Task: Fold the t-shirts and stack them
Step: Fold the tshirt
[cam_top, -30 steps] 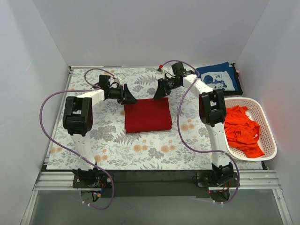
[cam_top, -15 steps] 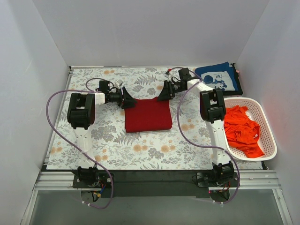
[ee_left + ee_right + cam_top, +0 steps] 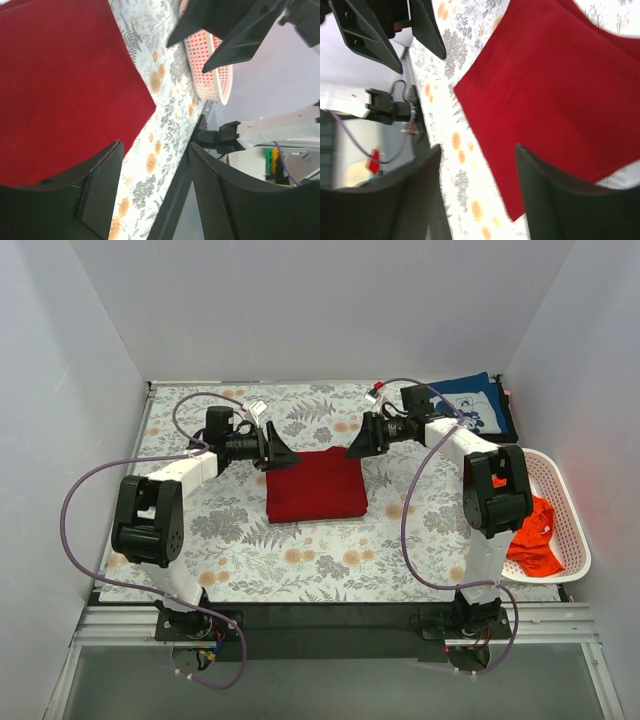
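One orange-red tee (image 3: 538,548) lies in the basket (image 3: 563,498); left gripper (image 3: 281,456), right gripper (image 3: 357,447) both released.

From my seat I see the table covered by the floral table cloth (image 3: 300,560). A dark red tee (image 3: 315,485) lies flat on it near the middle, folded into a neat rectangle. A navy tee (image 3: 470,405) with white print sits at the far right corner, possibly on something dark. The white basket (image 3: 572,530) stands along the right edge.
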{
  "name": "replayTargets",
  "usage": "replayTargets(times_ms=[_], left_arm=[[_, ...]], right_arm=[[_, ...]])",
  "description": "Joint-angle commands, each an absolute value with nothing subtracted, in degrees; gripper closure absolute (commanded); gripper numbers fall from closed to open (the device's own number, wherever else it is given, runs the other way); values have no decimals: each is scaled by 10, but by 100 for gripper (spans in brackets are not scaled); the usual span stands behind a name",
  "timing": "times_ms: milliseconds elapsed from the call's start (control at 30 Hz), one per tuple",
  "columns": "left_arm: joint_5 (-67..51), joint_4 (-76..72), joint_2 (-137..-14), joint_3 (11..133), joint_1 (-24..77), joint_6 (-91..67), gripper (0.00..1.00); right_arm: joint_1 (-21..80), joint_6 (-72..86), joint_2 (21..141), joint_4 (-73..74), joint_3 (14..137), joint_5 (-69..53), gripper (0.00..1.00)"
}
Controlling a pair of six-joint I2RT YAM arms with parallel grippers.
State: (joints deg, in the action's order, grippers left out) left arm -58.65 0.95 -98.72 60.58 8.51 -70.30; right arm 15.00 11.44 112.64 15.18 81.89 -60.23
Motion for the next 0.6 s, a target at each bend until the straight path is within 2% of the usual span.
replayTargets(times_ms=[0,100,300,567], left_arm=[[-561,59,-1011,626,96,-636,46],[-538,103,-1051,658,112,-602,47],[-526,119,-1117,641,116,-608,47],[-540,186,-1122,596,118,-584,51]], right_arm=[[156,56,1132,154,811,-575,41],[165,34,1149,167,810,-565,48],[199,19,1201,168,776,-539,54],[217,-19,1191,178,672,-513,60]])
